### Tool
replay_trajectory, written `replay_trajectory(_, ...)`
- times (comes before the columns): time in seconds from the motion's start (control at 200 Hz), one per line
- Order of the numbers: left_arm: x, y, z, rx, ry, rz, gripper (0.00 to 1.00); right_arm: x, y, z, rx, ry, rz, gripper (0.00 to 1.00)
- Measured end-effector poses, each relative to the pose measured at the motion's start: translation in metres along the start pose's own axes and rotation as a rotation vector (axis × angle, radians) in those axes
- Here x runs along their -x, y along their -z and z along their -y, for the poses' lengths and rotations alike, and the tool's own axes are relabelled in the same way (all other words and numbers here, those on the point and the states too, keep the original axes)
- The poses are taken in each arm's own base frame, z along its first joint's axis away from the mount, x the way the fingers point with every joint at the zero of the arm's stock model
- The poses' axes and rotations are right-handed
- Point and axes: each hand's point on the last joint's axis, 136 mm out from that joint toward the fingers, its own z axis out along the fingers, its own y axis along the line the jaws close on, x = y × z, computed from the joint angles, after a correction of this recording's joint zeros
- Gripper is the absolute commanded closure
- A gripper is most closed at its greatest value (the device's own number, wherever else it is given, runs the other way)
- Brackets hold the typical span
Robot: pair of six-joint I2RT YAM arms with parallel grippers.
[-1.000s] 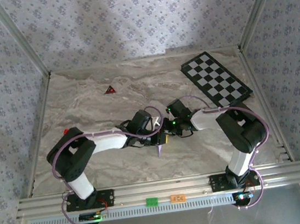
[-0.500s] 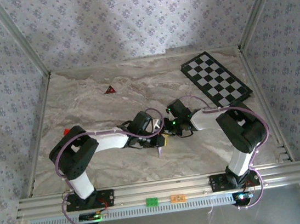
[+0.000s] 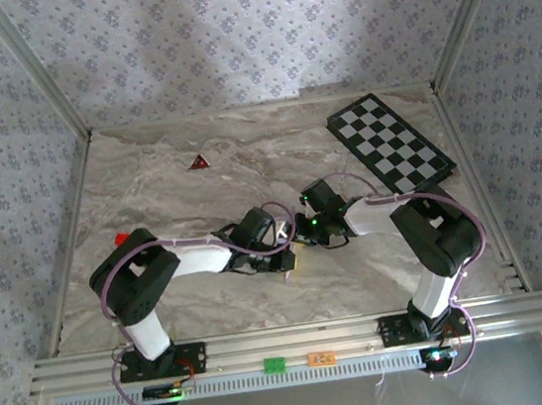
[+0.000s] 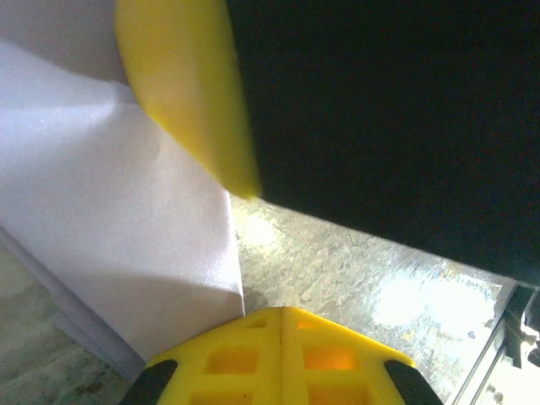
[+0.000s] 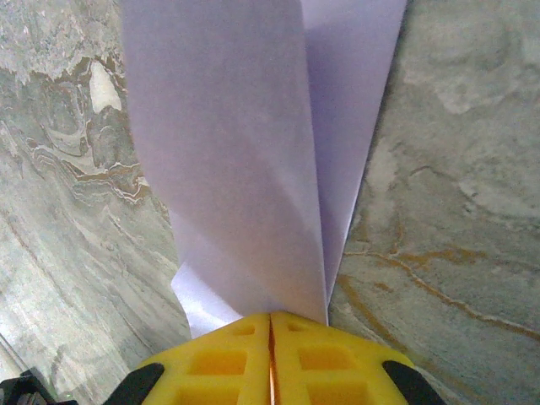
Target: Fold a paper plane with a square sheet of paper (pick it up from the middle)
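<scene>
The sheet of paper point(image 5: 245, 152) is pale lilac and folded into a narrow layered strip with creases. It runs up and away from my right gripper point(image 5: 270, 319), whose yellow jaws are shut on its near end. In the left wrist view the paper point(image 4: 110, 211) lies to the left of my left gripper point(image 4: 283, 312), which is shut with nothing between its tips and has the paper's corner against its left finger. A yellow finger of the right gripper point(image 4: 186, 84) hangs just above. From above, both grippers point(image 3: 283, 258) point(image 3: 301, 243) meet at mid-table and hide most of the paper.
A black-and-white checkered board point(image 3: 390, 142) lies at the back right. A small dark red triangle point(image 3: 199, 161) sits at the back left. Patterned walls enclose the marbled table point(image 3: 151, 198), and a metal rail point(image 3: 289, 340) runs along the near edge.
My left wrist has shifted slightly toward the near edge. The lilac tip that stuck out below the grippers is now mostly covered. The right arm has stayed put.
</scene>
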Motion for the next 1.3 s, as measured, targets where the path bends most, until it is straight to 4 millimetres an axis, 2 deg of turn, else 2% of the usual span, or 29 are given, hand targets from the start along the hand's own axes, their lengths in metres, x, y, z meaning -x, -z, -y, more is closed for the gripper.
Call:
replay_trajectory(0.315,-0.004,0.003,0.001,0.008,-0.023,0.028,1.0,-0.001,-0.001,0.0,0.0,0.0,-0.003,0.9)
replay_trajectory(1.299,-0.049,0.027,-0.015,0.051,-0.025,0.003,1.0,-0.002,-0.002,-0.002,-0.005,0.002,-0.011,0.9)
